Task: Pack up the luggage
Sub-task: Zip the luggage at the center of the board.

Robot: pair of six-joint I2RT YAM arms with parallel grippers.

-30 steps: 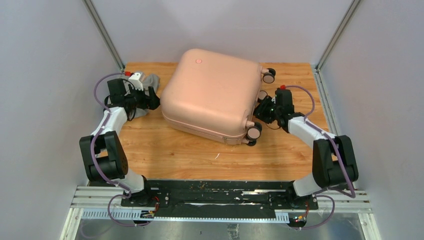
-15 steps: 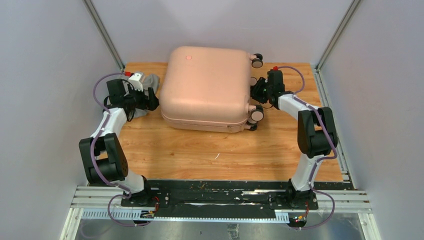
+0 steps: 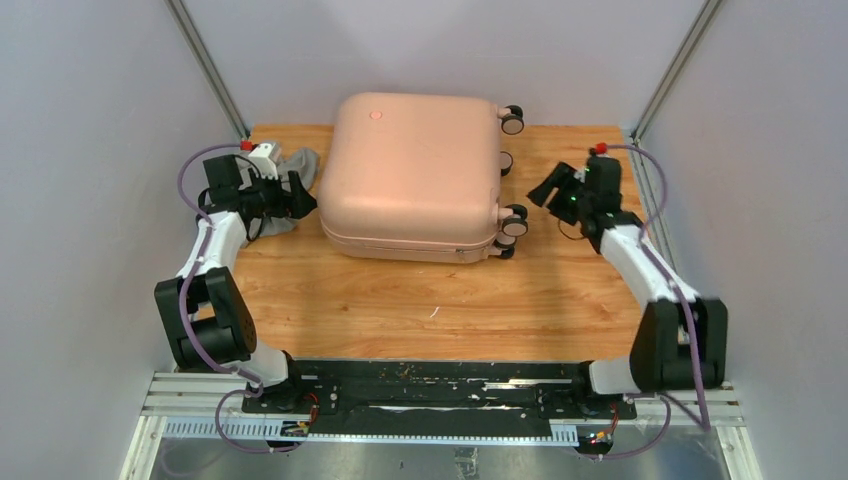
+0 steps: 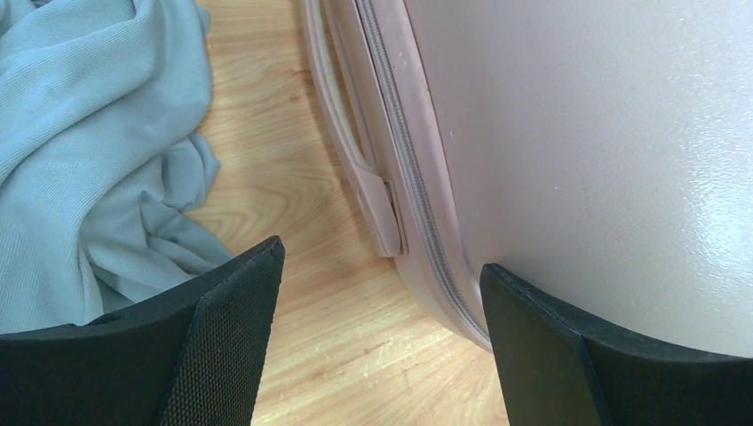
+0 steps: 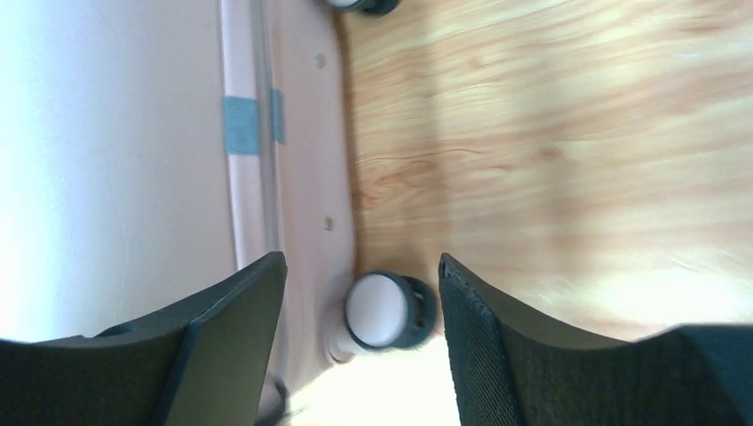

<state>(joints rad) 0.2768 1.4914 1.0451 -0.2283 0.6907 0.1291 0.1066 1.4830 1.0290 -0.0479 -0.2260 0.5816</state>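
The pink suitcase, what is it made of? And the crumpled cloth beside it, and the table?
The suitcase looks like hard plastic: a smooth, pale pink shell with a soft sheen. The cloth looks like soft knit fabric: fine ribs and loose folds, blue-grey. The table looks like wood, or a wood-look board: light brown grain lines, fairly matte.

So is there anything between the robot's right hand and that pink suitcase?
Nothing visible. The right hand hangs open just off the wheeled side of the suitcase, with only bare wooden table between them. The part of the case nearest to it is a small wheel.
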